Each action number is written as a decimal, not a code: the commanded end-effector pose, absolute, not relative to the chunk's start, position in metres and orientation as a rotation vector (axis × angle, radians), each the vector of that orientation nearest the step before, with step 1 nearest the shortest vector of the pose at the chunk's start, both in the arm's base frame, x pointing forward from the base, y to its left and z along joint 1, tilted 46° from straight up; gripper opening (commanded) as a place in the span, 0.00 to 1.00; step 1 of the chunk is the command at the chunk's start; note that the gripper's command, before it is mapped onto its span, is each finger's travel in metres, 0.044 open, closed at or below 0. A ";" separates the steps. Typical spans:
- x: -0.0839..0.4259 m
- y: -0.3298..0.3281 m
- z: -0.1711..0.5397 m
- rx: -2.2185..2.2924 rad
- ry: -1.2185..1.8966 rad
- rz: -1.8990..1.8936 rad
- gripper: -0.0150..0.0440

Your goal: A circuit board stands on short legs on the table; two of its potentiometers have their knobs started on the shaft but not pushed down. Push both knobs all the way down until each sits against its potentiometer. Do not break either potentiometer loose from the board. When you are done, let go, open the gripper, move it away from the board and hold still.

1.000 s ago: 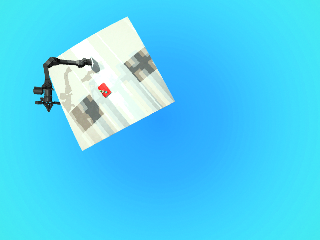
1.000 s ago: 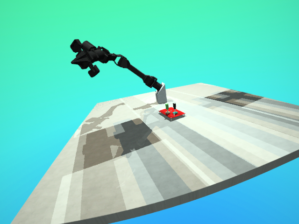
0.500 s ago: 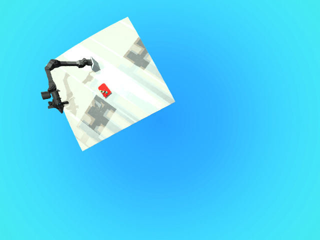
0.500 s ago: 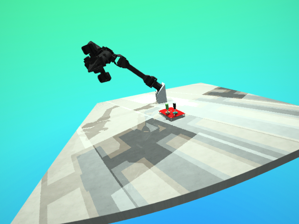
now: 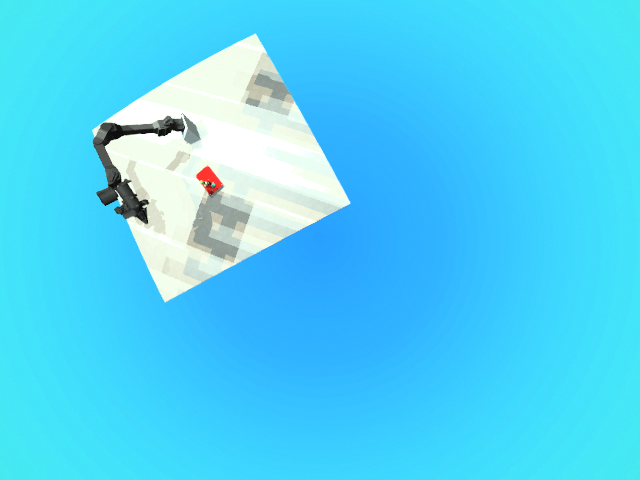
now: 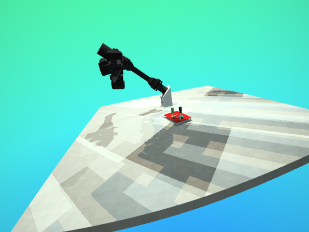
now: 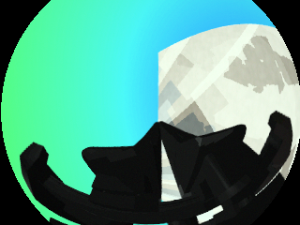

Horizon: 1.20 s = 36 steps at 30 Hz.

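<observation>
The red circuit board (image 5: 207, 173) (image 6: 186, 117) stands on short legs on the table. A green knob (image 6: 172, 109) sits high on a shaft above a beige potentiometer (image 6: 173, 116). A black knob (image 6: 180, 108) sits high on a shaft above a teal potentiometer (image 6: 181, 116). Bare shaft shows under both knobs. My gripper (image 5: 146, 221) (image 6: 114, 81) (image 7: 158, 125) is shut, with its fingertips together and nothing between them. It is raised well away from the board, to its left in the top and exterior views. The board is not visible in the wrist view.
The arm's grey base (image 5: 190, 130) (image 6: 167, 97) stands on the table behind the board. The arm bends out past the table's left edge and back toward it. The pale patterned table (image 5: 289, 170) (image 6: 99, 180) (image 7: 211, 61) carries dark patches and shadows.
</observation>
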<state>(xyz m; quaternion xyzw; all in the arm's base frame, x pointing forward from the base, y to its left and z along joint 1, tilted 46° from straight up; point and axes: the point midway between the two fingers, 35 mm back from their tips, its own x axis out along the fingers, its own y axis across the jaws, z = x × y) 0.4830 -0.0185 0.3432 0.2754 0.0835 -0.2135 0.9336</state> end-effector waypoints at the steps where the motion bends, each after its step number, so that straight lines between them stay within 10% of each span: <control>1: 0.484 -0.012 0.322 0.475 0.251 -0.449 0.25; 36: 0.445 0.031 0.153 -0.415 0.982 -0.333 0.25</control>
